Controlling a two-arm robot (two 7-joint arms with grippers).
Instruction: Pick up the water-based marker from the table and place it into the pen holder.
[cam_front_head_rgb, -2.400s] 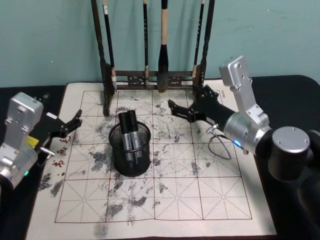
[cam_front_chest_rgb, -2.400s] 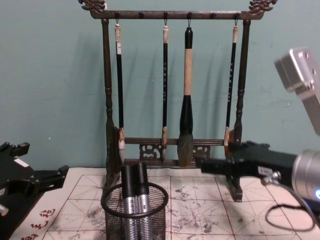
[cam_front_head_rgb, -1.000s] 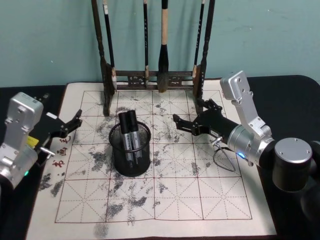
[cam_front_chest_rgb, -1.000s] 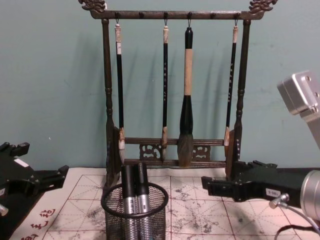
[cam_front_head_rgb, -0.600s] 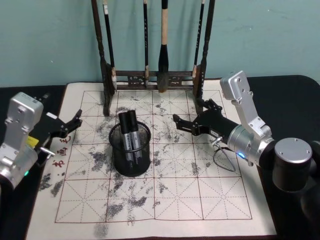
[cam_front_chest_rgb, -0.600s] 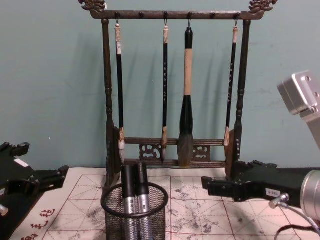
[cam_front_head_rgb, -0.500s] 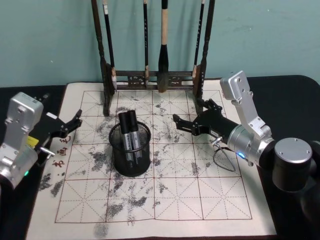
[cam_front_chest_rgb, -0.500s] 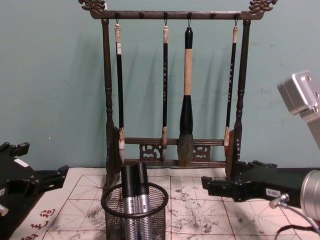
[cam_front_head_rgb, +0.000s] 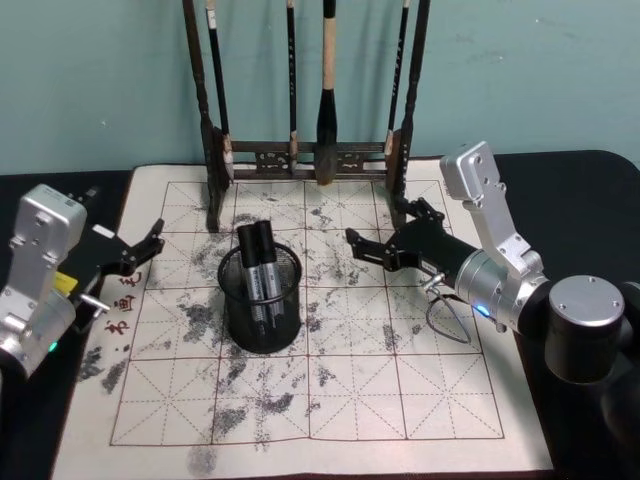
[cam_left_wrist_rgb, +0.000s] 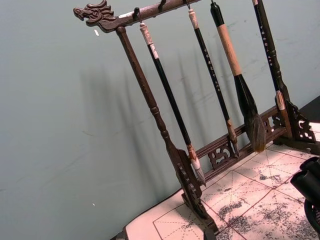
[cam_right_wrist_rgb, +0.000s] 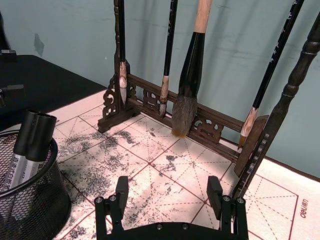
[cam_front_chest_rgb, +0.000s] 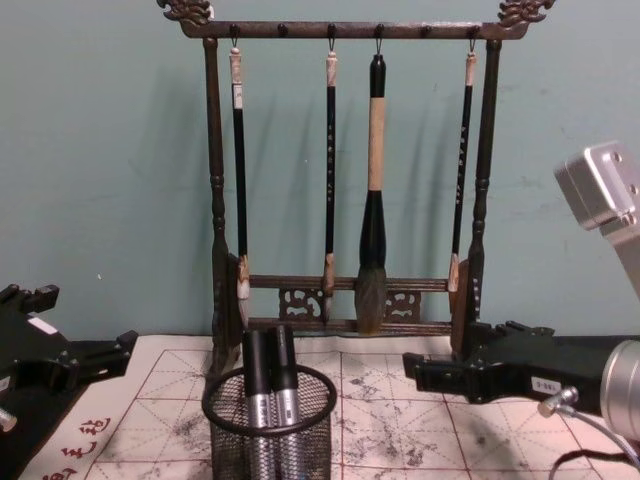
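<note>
The right gripper (cam_front_head_rgb: 375, 240) hangs over the gridded paper mat (cam_front_head_rgb: 400, 400), its two black fingers (cam_right_wrist_rgb: 121, 192) spread wide apart with nothing between them; in the right wrist view they frame a bare, ink-smudged patch of the mat. It sits to the right of the pen holder (cam_front_head_rgb: 261, 300), well apart from it, and just in front of the right post of the brush rack (cam_front_head_rgb: 400, 150). The left gripper (cam_front_head_rgb: 148, 243) rests at the left edge of the mat, its fingers also parted and holding nothing, pointing toward the pen holder but clear of it. The pen holder, a round black mesh cup, stands upright on the mat a little left of centre, in front of the rack's left foot. Two markers (cam_front_head_rgb: 256, 260) stand inside it side by side, black caps up and silver-grey barrels showing through the mesh; in the chest view their caps (cam_front_chest_rgb: 268, 365) rise above the rim. Behind, four brushes (cam_front_chest_rgb: 372, 200) hang from the rack's top bar, the thickest one third from the left.
</note>
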